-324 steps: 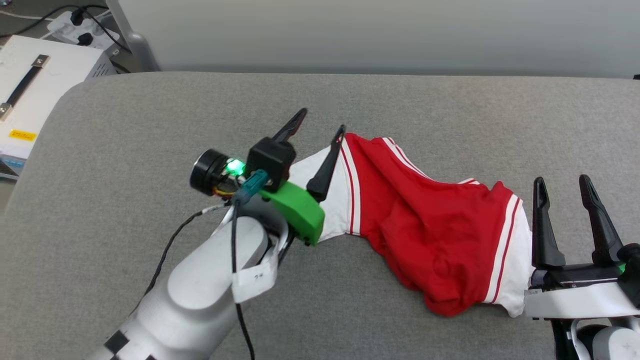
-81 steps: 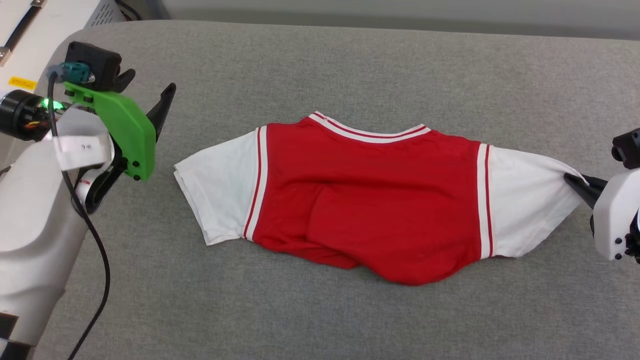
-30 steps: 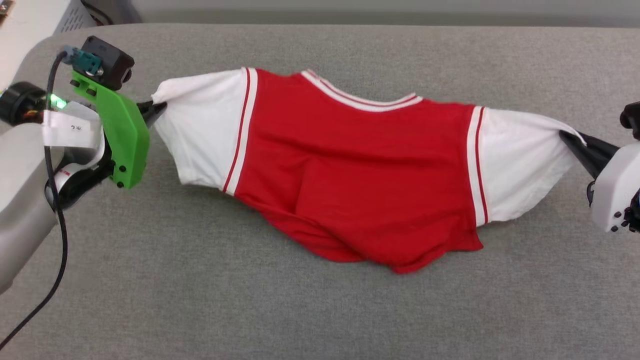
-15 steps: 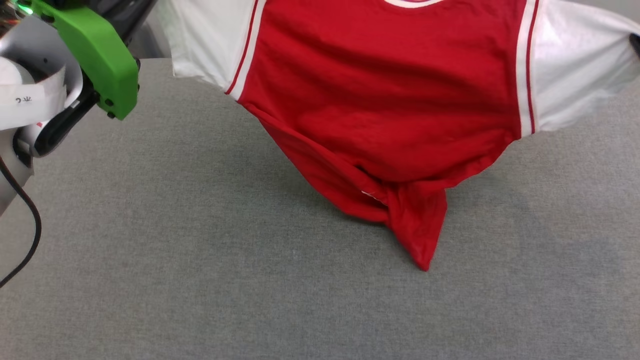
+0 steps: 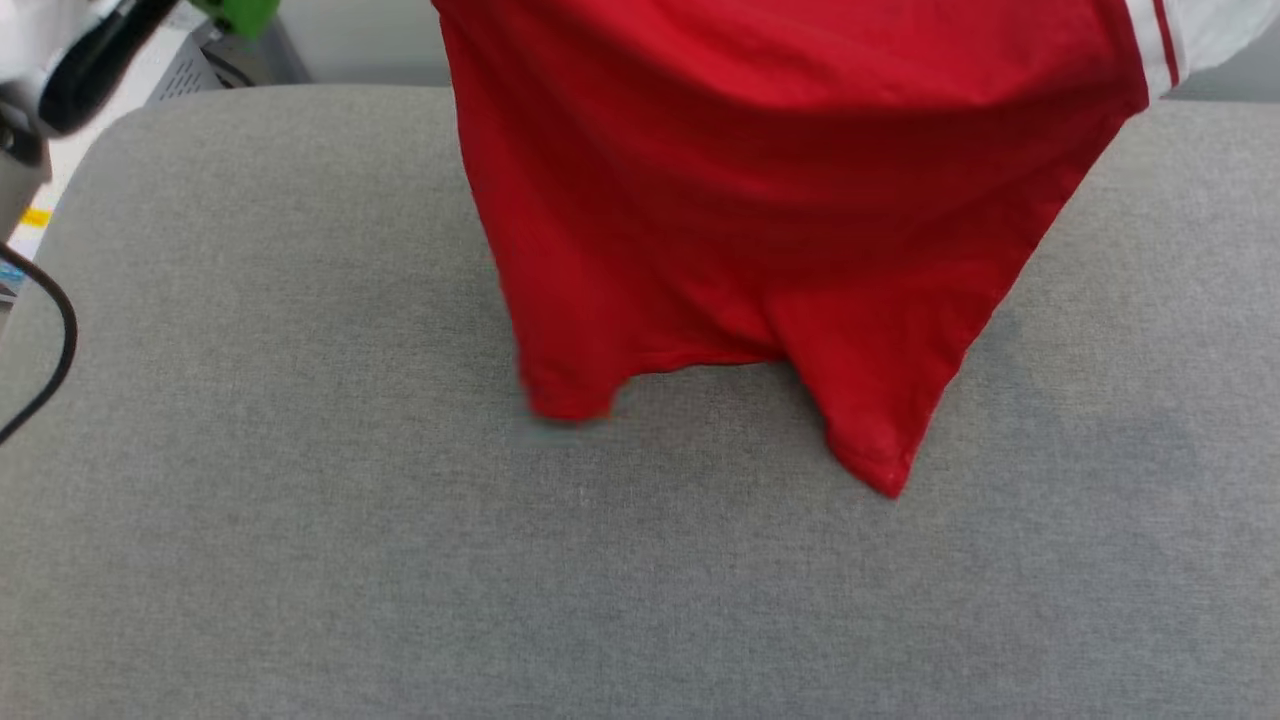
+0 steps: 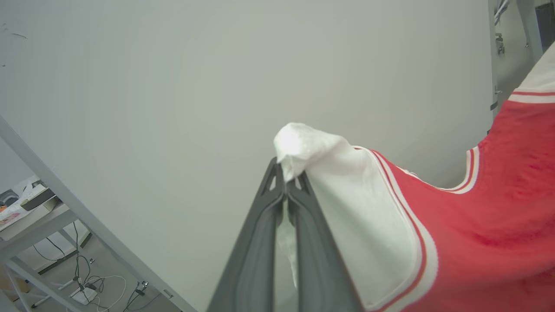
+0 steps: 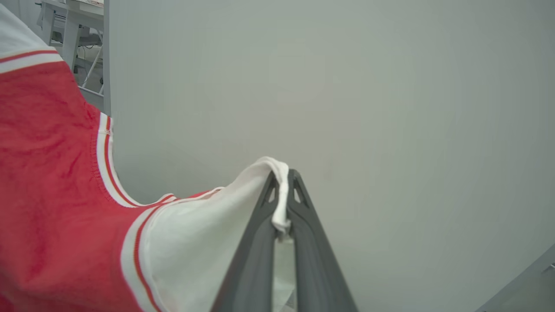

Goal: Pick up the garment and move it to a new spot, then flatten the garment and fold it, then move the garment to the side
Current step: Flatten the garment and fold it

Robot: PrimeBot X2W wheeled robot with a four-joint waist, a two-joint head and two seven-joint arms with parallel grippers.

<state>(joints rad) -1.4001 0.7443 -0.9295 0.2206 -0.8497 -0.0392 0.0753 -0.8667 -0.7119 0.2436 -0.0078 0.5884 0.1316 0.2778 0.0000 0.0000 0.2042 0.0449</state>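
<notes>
Shirt (image 5: pixel 760 200) hangs mid-move.
Left gripper (image 6: pixel 286 177) and right gripper (image 7: pixel 282 178) each pinch it; next, lay it flat below them.

Grey fabric surface (image 5: pixel 300 560), garment (image 5: pixel 750 200) hem tips over it (contact unclear)

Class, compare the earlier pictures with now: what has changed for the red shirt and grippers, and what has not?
The garment lay crumpled on the grey surface; it was spread, then lifted, and now hangs by its sleeves. Both grippers began open: the right gripper shut on one white sleeve first, the left gripper on the other. Unchanged: plain red side toward the head camera.
</notes>
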